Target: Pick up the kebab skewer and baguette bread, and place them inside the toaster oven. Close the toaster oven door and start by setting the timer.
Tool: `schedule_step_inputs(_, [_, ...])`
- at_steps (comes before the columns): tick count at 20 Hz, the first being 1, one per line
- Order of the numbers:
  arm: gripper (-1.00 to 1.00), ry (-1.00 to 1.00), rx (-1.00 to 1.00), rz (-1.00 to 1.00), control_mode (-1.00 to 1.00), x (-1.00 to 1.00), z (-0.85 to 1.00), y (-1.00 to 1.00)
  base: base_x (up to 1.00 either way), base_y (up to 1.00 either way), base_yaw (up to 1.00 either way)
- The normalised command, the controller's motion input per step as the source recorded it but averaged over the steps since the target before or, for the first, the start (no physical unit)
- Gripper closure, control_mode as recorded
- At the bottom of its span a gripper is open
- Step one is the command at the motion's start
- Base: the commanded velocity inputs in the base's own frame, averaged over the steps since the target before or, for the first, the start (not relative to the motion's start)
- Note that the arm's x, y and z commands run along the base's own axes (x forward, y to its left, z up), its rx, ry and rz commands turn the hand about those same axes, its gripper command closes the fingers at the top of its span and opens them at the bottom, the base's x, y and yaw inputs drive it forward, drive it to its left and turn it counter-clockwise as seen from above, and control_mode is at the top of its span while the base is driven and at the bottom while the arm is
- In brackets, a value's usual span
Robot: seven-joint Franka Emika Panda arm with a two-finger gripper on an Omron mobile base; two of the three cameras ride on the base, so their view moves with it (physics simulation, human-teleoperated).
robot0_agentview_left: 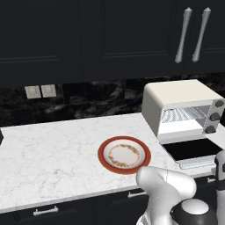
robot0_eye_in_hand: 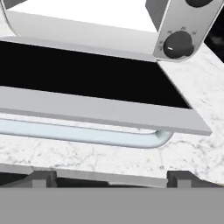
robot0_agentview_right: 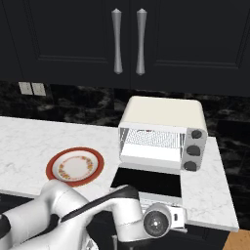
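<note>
This is a home kitchen. A white marble-patterned counter (robot0_agentview_left: 52,154) runs along a wall with a black veined stone backsplash (robot0_agentview_left: 88,99), and two pale wall outlets (robot0_agentview_left: 40,91) sit in it. Dark upper cabinets (robot0_agentview_right: 127,39) with long silver handles (robot0_agentview_right: 117,41) hang above, and dark drawers with silver pulls (robot0_agentview_left: 45,211) sit below the counter edge. On the counter stand a cream-white toaster oven (robot0_agentview_right: 163,134), its door (robot0_agentview_right: 146,182) folded down, and a red-rimmed patterned plate (robot0_agentview_left: 124,154).
</note>
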Motion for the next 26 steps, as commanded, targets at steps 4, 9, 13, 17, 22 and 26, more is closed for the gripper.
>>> schedule_step_inputs(4, [-1.00,-0.05,0.08,0.16,-1.00,0.02,-0.41,0.00,0.00,0.00,0.00])
schedule_step_inputs(9, [-1.00,-0.08,0.11,0.05,-1.00,0.15,-0.30,-0.08,0.00,0.00,0.00])
schedule_step_inputs(13, [-1.00,-0.12,0.16,0.00,-1.00,0.27,-0.05,-0.14,0.00,0.00,0.00])
schedule_step_inputs(17, [-1.00,-0.12,0.08,0.00,-1.00,0.09,0.00,-0.08,0.00,0.00,0.00])
schedule_step_inputs(22, [-1.00,-0.03,0.01,0.00,-1.00,0.11,-0.06,0.00,0.00,0.00,0.00])
schedule_step_inputs(26, [-1.00,0.00,0.00,0.00,-1.00,0.25,-0.15,0.00,0.00,0.00,0.00])
